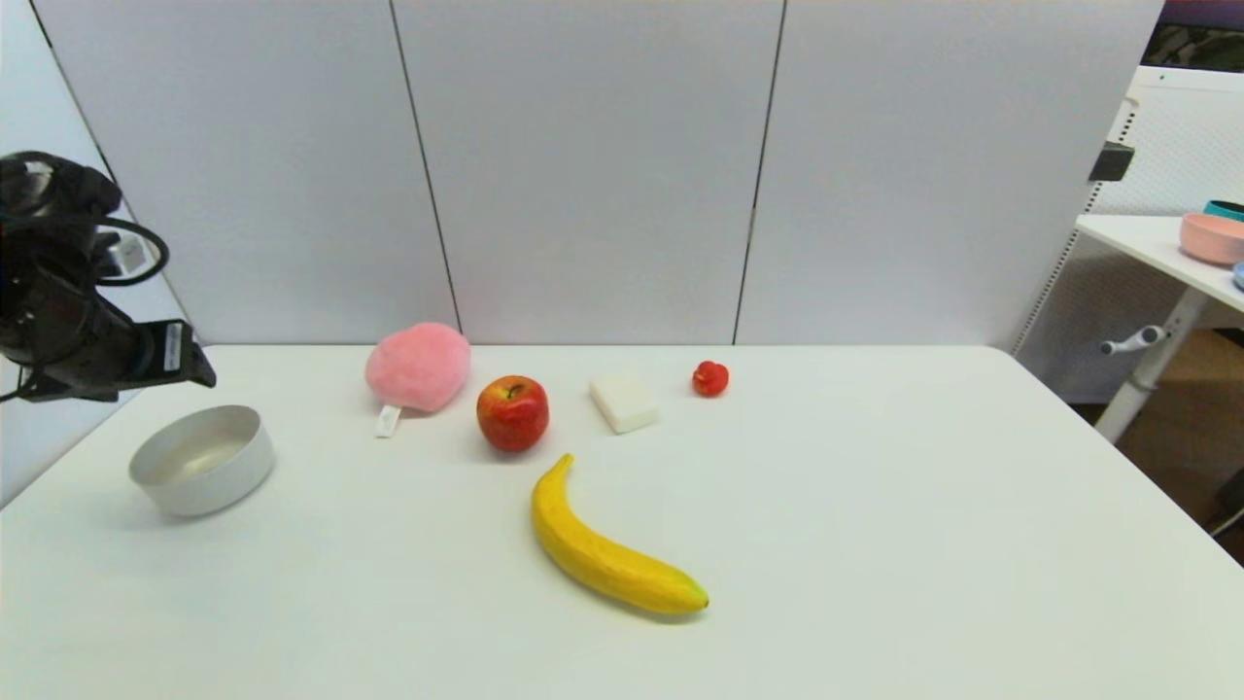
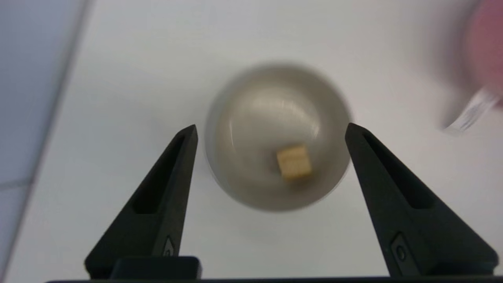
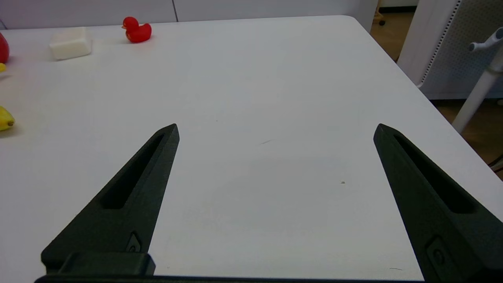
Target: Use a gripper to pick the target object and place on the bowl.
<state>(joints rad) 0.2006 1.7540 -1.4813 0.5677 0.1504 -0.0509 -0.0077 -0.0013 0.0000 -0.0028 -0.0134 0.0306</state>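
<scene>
Wooden cube (image 2: 294,161) lies inside bowl (image 2: 251,102), toward 5 o'clock of its floor, though view blurs. Left gripper (image 2: 271,131) above bowl, spread wide, empty. Right gripper (image 3: 275,131) parked, wide. Placement apparently done; only retreat left.

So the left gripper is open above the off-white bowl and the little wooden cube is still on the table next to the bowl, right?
Not quite. The left gripper is open above the bowl, but the wooden cube lies inside the bowl, not beside it. The left wrist view shows this.
</scene>
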